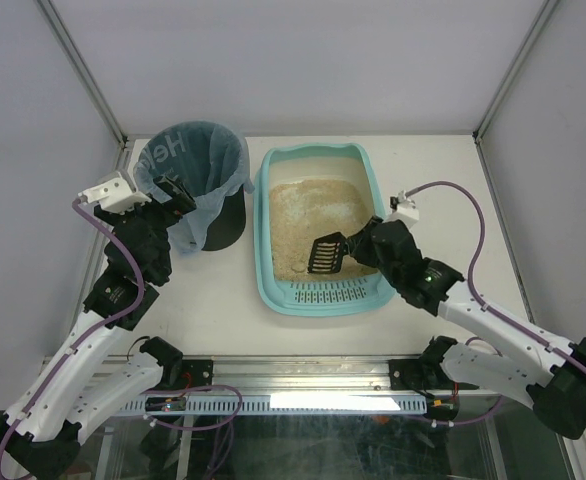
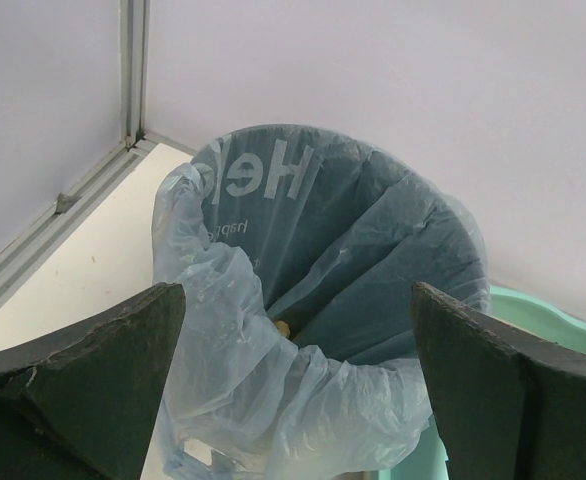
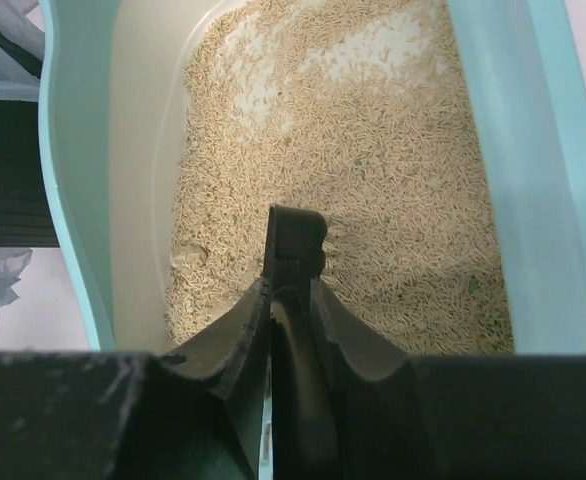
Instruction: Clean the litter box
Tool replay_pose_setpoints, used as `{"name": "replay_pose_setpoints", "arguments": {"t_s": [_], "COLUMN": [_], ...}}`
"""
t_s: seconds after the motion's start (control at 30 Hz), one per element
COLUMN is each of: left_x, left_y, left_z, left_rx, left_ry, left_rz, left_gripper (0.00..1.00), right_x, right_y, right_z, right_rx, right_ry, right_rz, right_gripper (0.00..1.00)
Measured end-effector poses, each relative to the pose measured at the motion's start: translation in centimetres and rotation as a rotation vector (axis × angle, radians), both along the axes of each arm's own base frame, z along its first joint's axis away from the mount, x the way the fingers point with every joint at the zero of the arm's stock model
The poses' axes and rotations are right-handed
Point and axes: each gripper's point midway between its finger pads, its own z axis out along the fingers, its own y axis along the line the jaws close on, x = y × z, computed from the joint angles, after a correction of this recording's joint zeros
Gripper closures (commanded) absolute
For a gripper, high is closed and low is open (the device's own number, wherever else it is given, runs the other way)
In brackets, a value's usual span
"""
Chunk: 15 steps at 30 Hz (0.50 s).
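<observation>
As the left end effector (image 1: 176,198) gapes empty, the right end effector (image 1: 359,243) clamps a scoop (image 1: 328,255) over litter (image 1: 308,212).

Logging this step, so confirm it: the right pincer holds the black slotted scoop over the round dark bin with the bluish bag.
Not over the round dark bin with the bluish bag. The right pincer holds the black slotted plastic scoop over the light teal rectangular plastic litter box, as the top external view shows.

Your litter box (image 1: 325,294) is light teal, its litter (image 1: 313,210) beige. The slotted scoop (image 1: 326,255) is black, the bin liner (image 1: 198,165) bluish
</observation>
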Motion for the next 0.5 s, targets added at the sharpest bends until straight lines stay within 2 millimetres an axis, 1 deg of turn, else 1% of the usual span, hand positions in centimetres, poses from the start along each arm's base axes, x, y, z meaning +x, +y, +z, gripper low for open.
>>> {"name": "replay_pose_setpoints", "arguments": {"t_s": [0.13, 0.2, 0.5], "left_x": [0.0, 0.0, 0.0], "left_y": [0.0, -0.1, -0.4], "left_z": [0.0, 0.0, 0.0], "left_rx": [0.000, 0.000, 0.001], "left_ry": [0.000, 0.000, -0.002], "left_rz": [-0.002, -0.003, -0.021], "left_gripper": [0.01, 0.01, 0.01], "right_x": [-1.1, -1.6, -3.8], "right_y": [-1.2, -1.9, -5.9], "right_z": [-0.2, -0.2, 1.0], "right_rx": [-0.010, -0.018, -0.050], "right_ry": [0.009, 0.009, -0.033], "right_rz": [-0.009, -0.017, -0.069], "right_gripper": [0.64, 0.58, 0.54]}}
